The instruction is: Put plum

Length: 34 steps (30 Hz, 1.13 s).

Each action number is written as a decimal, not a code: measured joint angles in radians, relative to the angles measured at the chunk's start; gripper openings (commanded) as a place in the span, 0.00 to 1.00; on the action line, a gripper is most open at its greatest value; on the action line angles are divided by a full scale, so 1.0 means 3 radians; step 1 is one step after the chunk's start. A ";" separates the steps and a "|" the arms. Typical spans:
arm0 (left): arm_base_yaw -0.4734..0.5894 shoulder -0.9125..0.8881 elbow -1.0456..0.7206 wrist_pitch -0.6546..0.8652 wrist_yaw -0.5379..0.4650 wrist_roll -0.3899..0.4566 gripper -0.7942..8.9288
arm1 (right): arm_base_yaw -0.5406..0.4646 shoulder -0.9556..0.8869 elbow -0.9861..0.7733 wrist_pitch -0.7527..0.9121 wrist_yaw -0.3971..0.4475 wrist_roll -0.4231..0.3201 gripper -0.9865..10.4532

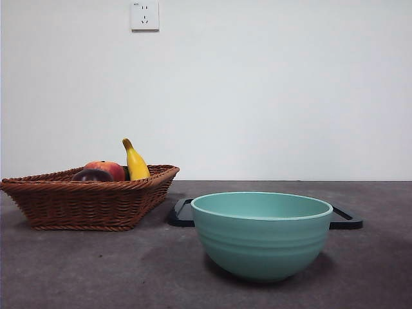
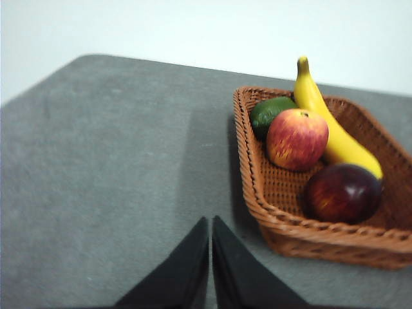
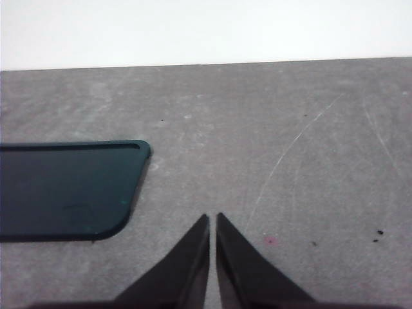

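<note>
Plain white wall (image 1: 270, 90), white wall socket (image 1: 145, 15), grey table (image 1: 96, 270)

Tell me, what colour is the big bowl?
The bowl is a pale mint green, seen best in the front view.

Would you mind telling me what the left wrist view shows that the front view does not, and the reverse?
Only the left wrist view shows a green fruit behind the apple, and the left end effector, shut above bare table. Only the front view shows the teal bowl, the black tray behind it and a wall socket. Both show the wicker basket holding the plum, apple and banana.
</note>
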 measured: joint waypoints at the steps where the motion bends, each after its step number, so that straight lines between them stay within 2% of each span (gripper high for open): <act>1: 0.0000 0.0000 0.0000 0.0000 0.0000 -0.0102 0.09 | 0.0000 0.0000 0.0000 0.0000 0.0000 0.0042 0.09; 8: 0.0000 0.0000 0.0003 -0.0004 0.0000 -0.0626 0.09 | 0.0000 0.0000 0.0006 -0.0013 -0.0188 0.0332 0.09; 13: 0.0000 0.0001 0.0104 -0.0126 0.0031 -0.0868 0.09 | 0.0001 0.0000 0.0205 -0.0038 -0.0188 0.0443 0.09; 17: 0.0000 0.0022 0.0329 -0.0216 0.0135 -0.0945 0.09 | 0.0001 0.0015 0.0469 -0.0032 -0.0188 0.0453 0.09; 22: 0.0000 0.0181 0.0669 -0.0369 0.0191 -0.0979 0.09 | 0.0001 0.0198 0.0801 -0.0202 -0.0200 0.0454 0.09; 26: 0.0000 0.0402 0.1006 -0.0520 0.0291 -0.0941 0.09 | 0.0001 0.0432 0.1151 -0.0370 -0.0342 0.0444 0.09; 34: 0.0000 0.1127 0.1715 -0.1052 0.0910 -0.0464 0.09 | 0.0001 0.1142 0.1967 -0.0954 -0.0879 0.0170 0.09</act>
